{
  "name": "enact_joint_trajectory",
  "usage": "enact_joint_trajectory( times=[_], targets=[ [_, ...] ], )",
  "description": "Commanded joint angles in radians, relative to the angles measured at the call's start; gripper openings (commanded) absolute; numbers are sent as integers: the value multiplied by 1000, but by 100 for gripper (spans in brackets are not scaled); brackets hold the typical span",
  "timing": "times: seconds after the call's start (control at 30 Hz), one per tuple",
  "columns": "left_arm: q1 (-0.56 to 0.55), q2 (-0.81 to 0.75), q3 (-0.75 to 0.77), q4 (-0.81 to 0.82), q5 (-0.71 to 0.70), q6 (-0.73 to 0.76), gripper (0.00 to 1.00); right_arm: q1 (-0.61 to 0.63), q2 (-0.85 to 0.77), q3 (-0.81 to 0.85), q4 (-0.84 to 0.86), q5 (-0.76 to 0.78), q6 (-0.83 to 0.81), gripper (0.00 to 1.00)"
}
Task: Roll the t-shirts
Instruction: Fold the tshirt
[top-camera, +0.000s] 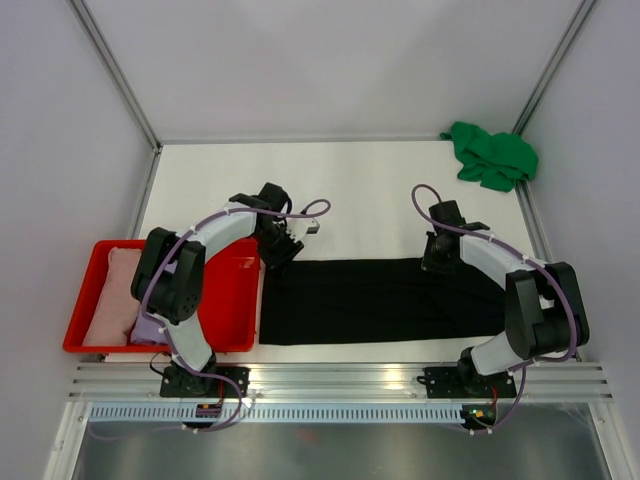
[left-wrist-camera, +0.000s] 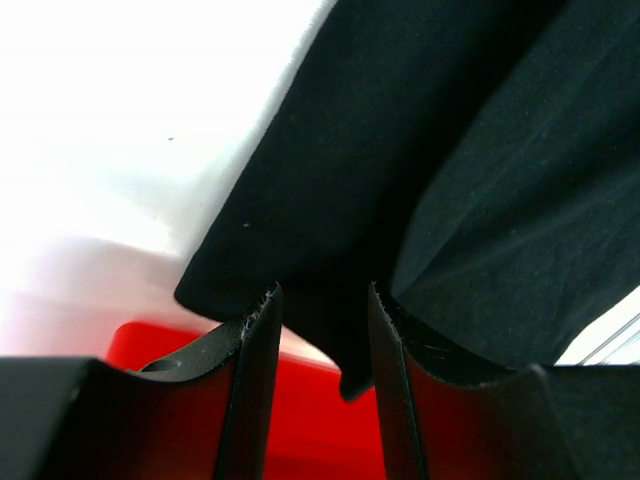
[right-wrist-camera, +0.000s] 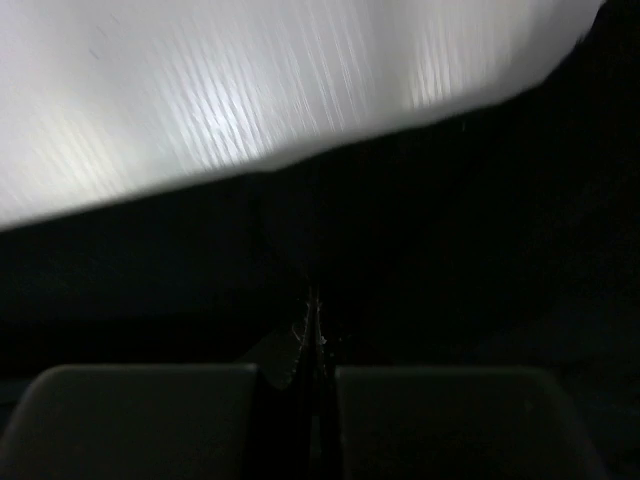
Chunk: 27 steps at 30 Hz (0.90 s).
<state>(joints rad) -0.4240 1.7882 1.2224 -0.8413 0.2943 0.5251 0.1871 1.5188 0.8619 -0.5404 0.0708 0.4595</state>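
The black t-shirt (top-camera: 380, 300) lies folded into a long strip across the near part of the white table. My left gripper (top-camera: 280, 248) is at its far left corner. In the left wrist view the gripper (left-wrist-camera: 322, 295) is open, and a flap of the black t-shirt (left-wrist-camera: 450, 150) hangs loose between the jaws. My right gripper (top-camera: 437, 262) is at the shirt's far edge, right of the middle. In the right wrist view the gripper (right-wrist-camera: 312, 305) is shut on the black t-shirt (right-wrist-camera: 480, 250). The bright green t-shirt (top-camera: 492, 155) lies crumpled at the far right corner.
A red tray (top-camera: 232, 300) stands at the left edge, touching the black shirt's left end. It holds a pale pink t-shirt (top-camera: 115, 295) and a lilac t-shirt (top-camera: 150, 328). White walls close the table on three sides. A metal rail (top-camera: 340, 378) runs along the near edge.
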Motion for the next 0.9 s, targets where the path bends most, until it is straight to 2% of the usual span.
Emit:
enact_joint_trajectory(
  times=[0.0,0.33,0.47,0.63,0.77,0.87],
  targets=[
    [7,1,-37,-7,-12,6,45,9,-54,-52,-38,-35,54,0],
    [-5,-53,-64,-8,-21,73,45,15,-126,-73,-180,-39,136,0],
    [-18,-79,-69,-13,-15,87,44,18,-177,-80,-204,-23,143,0],
    [-33,-56,-90,-12,-26,78,44,18,-160,-130,-188,-34,157,0],
    [-35,-73,-74,-13,-17,73,44,18,-177,-43,-230,30,137,1],
    [-35,-73,-52,-16,-20,69,44,15,-166,96,-297,141,87,15]
  ],
)
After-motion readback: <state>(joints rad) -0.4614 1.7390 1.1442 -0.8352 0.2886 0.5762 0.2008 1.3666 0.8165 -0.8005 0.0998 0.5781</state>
